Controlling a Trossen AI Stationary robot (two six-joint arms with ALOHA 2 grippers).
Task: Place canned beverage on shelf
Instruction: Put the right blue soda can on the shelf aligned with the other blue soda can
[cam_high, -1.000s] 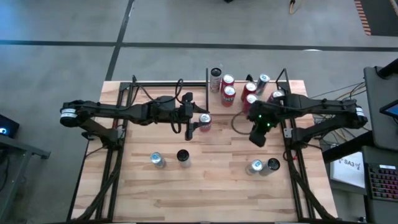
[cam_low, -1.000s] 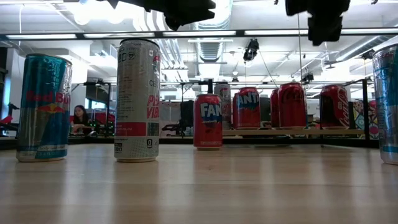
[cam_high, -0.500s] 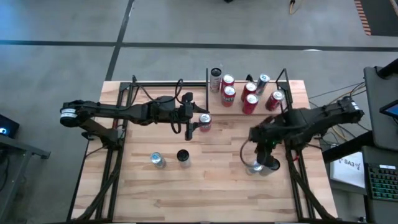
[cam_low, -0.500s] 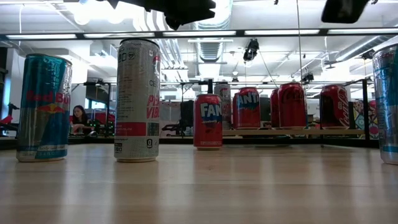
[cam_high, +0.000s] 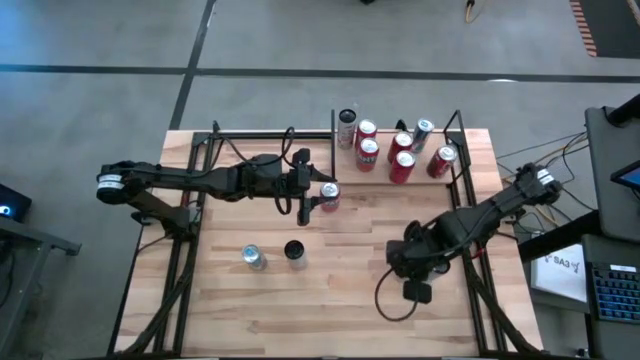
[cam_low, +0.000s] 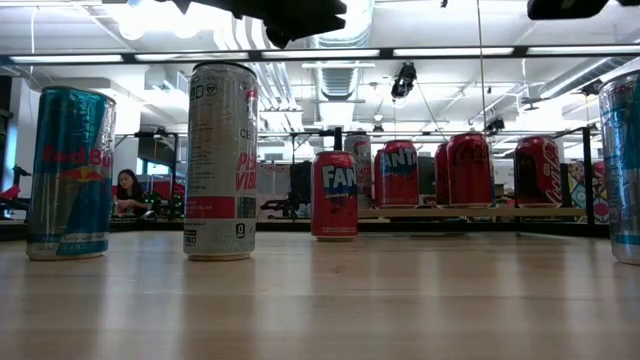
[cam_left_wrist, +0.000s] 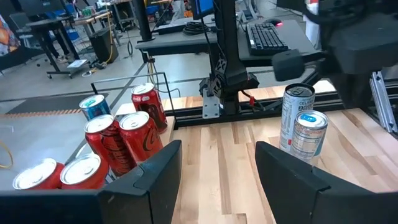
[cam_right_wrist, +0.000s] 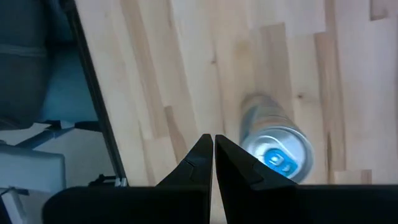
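Near the tabletop's right edge, the right gripper (cam_high: 418, 290) hangs with jaws shut and empty over an upright can (cam_right_wrist: 277, 146), which stands just beside them, long axis vertical. The shelf (cam_high: 440, 190) lies at the far right corner. The left gripper (cam_high: 306, 204), jaws half open and empty, waits mid-tabletop beside a red can (cam_high: 329, 196).

Left arm extends horizontally across the table's (cam_high: 340, 300) far half; left gripper (cam_high: 306, 205) sits near table centre, fingers (cam_left_wrist: 155, 168) parted and empty. Right arm reaches diagonally from the table's right edge; right gripper (cam_high: 417, 290) points downward above the near-right area, fingers (cam_right_wrist: 200, 155) closed together.
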